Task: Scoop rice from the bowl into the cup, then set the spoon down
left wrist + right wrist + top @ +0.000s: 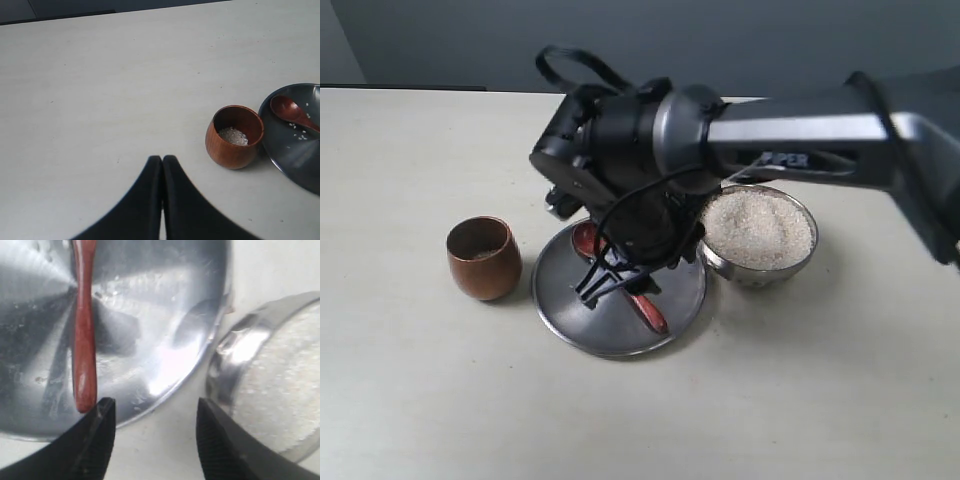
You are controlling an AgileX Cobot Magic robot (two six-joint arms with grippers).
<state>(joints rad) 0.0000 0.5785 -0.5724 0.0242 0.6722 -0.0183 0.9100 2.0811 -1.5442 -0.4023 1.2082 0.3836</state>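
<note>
Exterior view: the right gripper (608, 285) is reached across to frame centre and held low over the steel plate (565, 300). Its jaw gap can't be read here because the wrist blocks it. The spoon (650, 310) is laid on the plate, round end toward upper left and handle toward lower right, with its middle hidden under the gripper. The bowl (760, 272) is set right of centre, just beside the plate rim (contact can't be told), and is heaped with rice (758, 228). The cup (483, 258) is stood upright left of the plate, near it but apart. The plate sits between cup and bowl, so it is judged to be the spoon rest, which would give a short transfer path. The table (420, 400) is plain off-white and matte. A dark grey wall (440, 40) is seen behind.

Left wrist view: the left gripper (162, 190) is fully closed, fingers pressed together, with nothing held. It is well apart from the cup and judged idle. A little rice is seen in the cup bottom. A few loose grains (301, 134) are scattered on the plate beside the spoon's round end.

Right wrist view: the jaws are part open and nothing is gripped. The spoon's handle tip sits just beside one finger (97, 440), at the edge of the gap, and is not clamped. The spoon is judged either already set down or lined up for another scoop. Which one can't be settled from this.
</note>
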